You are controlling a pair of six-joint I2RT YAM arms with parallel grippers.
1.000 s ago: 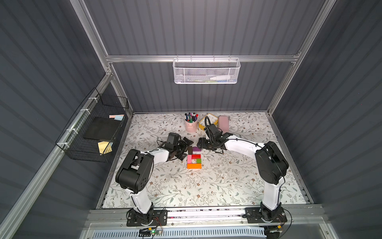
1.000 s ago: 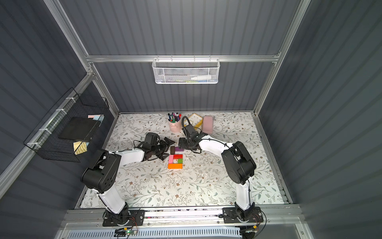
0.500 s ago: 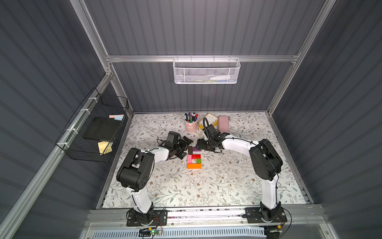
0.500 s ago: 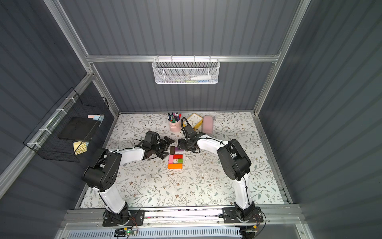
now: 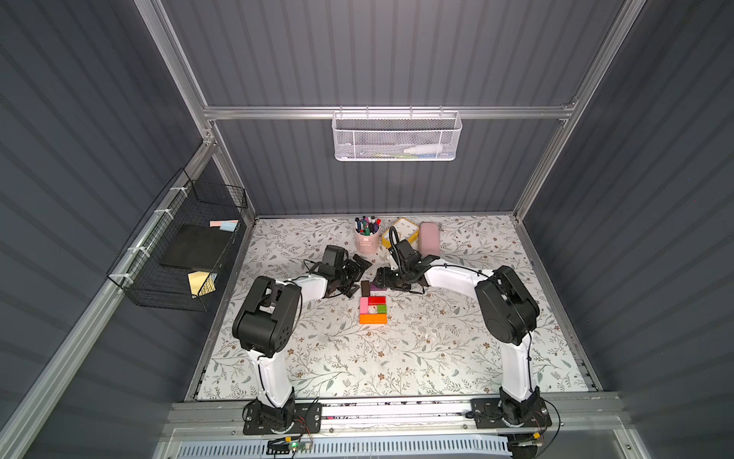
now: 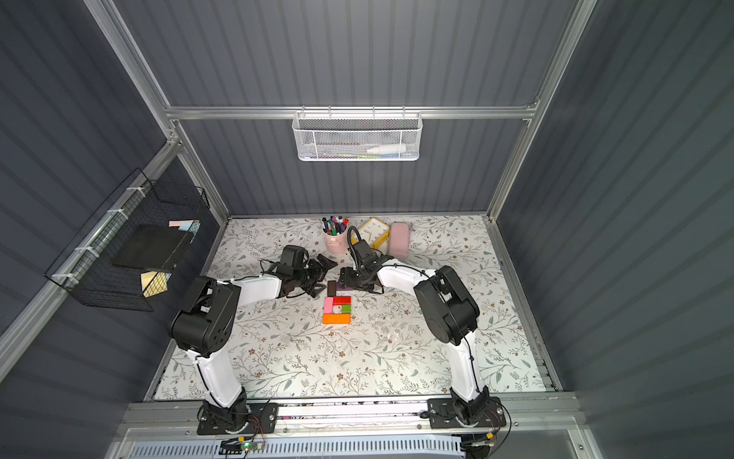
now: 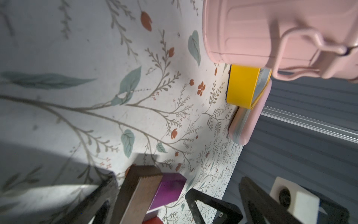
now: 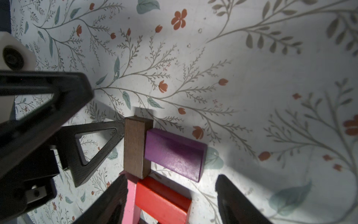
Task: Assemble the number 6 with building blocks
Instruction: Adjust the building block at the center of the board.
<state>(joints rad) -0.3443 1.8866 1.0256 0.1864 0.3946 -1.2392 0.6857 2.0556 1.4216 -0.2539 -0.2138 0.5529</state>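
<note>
Low, left arm [image 5: 310, 284] and right arm [image 5: 452, 278] stretched inward, fingers [image 8: 236, 199] spread

The right arm's elbow [image 5: 506, 304] swings inward toward the middle of the table and the right gripper [image 8: 170, 176] comes closer over the purple block [image 8: 174, 153], while the left arm's elbow [image 5: 266, 314] shifts slightly forward.

The desk [image 8: 251, 67] wears a white cloth printed with grey-green sprigs, teal leaves and rust-red flowers. Just ahead of the black right fingers [image 8: 232, 199] lie a glossy purple block [image 8: 174, 153] and a red block [image 8: 162, 199]; a pink block [image 8: 131, 199] sits beside one finger. Beside the black, weave-textured left fingers [image 8: 93, 147] stands a grained dark brown block [image 8: 135, 147].
</note>
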